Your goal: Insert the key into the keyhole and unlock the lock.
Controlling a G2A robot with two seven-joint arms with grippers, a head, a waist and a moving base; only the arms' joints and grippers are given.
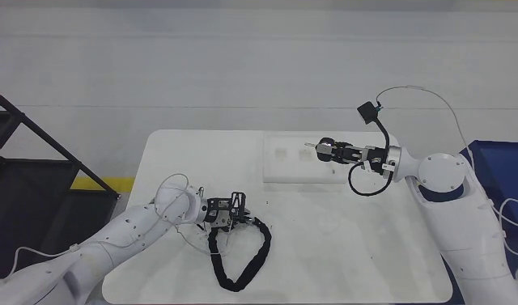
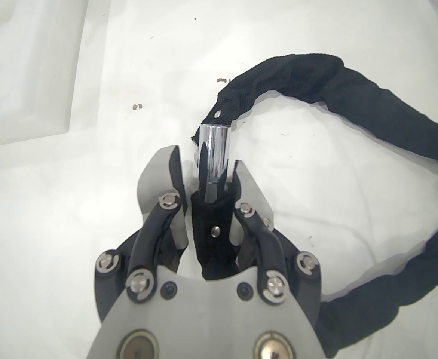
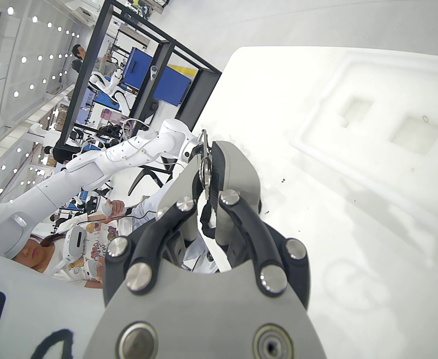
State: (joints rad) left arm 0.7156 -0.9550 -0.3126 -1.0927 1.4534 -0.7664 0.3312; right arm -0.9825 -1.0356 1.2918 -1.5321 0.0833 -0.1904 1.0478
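You are at the approach step: the key is gripped and the lock nearly so, but they are not yet brought together. Your left claw (image 2: 207, 173) is closing on the black-sleeved end of the lock (image 2: 214, 151), at the near left of the table (image 1: 364, 248). The chrome barrel sticks out past the fingertips, and the chain (image 2: 353, 87) loops away on the table beside it. Your right claw (image 3: 207, 173) is pinched tight on the key (image 3: 205, 169), with its ring showing between the fingers. It sits above the foam tray (image 1: 283, 174) at the far side, well apart from the lock. I cannot tell which way the keyhole faces. Next, you need to carry the key across to the barrel's end and line the blade up with the barrel's axis. Hold the left grip firm while you push in and turn.
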